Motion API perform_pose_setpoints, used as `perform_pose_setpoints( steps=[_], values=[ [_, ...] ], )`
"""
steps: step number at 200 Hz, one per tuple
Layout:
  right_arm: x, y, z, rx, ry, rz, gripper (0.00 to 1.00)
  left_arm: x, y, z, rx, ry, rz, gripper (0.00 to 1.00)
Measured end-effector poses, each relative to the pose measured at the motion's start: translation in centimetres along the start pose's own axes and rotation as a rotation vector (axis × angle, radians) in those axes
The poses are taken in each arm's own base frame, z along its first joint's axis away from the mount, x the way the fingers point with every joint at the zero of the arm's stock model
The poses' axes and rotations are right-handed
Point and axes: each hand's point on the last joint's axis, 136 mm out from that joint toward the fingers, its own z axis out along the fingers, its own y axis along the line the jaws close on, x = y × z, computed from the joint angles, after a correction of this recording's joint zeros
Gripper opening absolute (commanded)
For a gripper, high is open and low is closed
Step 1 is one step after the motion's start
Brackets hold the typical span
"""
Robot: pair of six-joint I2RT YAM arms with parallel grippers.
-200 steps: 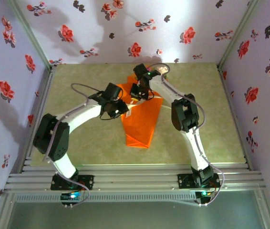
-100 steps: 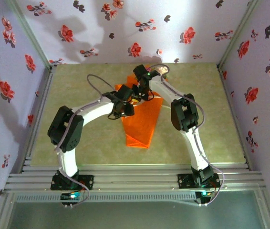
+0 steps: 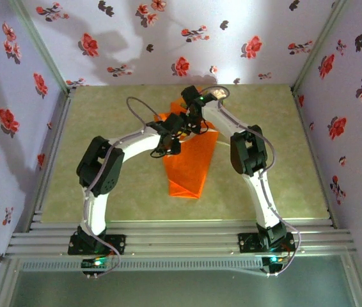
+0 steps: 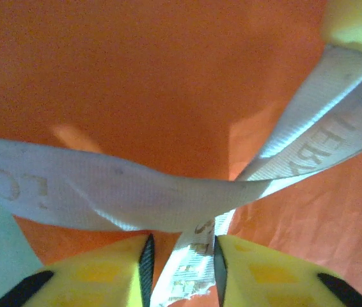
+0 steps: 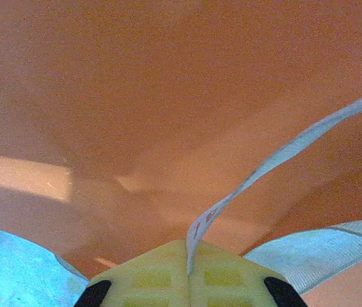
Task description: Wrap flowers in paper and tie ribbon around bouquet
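Ribbon [image 4: 136,198] printed with partly legible letters, between left end effector's open fingers; another stretch clamped in right end effector [image 5: 188,265], over orange paper [image 5: 168,96].

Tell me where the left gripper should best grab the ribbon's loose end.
Probably the short printed tail of the ribbon hanging between the left gripper's yellow fingers, just below the crossing. It lies flat over the orange paper, so pinch its faces, approaching from above.

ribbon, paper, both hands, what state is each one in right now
ribbon: crossed over itself above the paper, one end in the right hand, the other loose between the left fingers
paper: folded into a cone, flat on the table
left hand: partly open, closing on a ribbon end
right hand: shut on ribbon
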Motion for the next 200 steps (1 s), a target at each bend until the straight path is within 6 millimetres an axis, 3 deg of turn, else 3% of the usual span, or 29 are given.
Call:
perform_pose_setpoints(
  steps=[15,22,35,70,95,124,147,174,200],
  values=[
    [0.1,0.1,0.0,-0.004,0.004,0.001,0.00,0.1,0.0,0.0,-0.001,0.002,0.006,0.10],
    [0.1,0.2,0.0,-0.008,0.007,0.000,0.00,0.1,-0.1,0.0,-0.001,0.003,0.007,0.00],
    [0.1,0.2,0.0,-0.011,0.007,0.000,0.00,0.2,-0.1,0.0,-0.001,0.003,0.015,0.00],
    [-0.1,0.1,-0.2,-0.014,-0.009,0.022,0.42,0.6,0.2,-0.4,0.003,-0.002,0.009,0.00],
    [0.0,-1.5,-2.8,0.001,-0.065,0.071,0.54,2.0,1.7,-3.0,0.004,-0.003,-0.016,0.00],
    [-2.6,-3.6,-9.1,-0.053,-0.209,0.168,0.55,1.3,1.8,-6.8,0.056,-0.069,-0.056,0.00],
    [-5.8,-7.4,-12.8,-0.085,-0.318,0.295,0.53,1.3,2.3,-8.3,0.079,-0.089,-0.088,0.00],
    [-8.4,-12.5,-12.8,-0.059,-0.362,0.442,0.45,2.0,3.2,-8.0,0.075,-0.067,-0.117,0.00],
    [-8.3,-14.2,-11.2,-0.036,-0.345,0.512,0.44,2.9,4.1,-7.4,0.061,-0.039,-0.145,0.00]
  ],
)
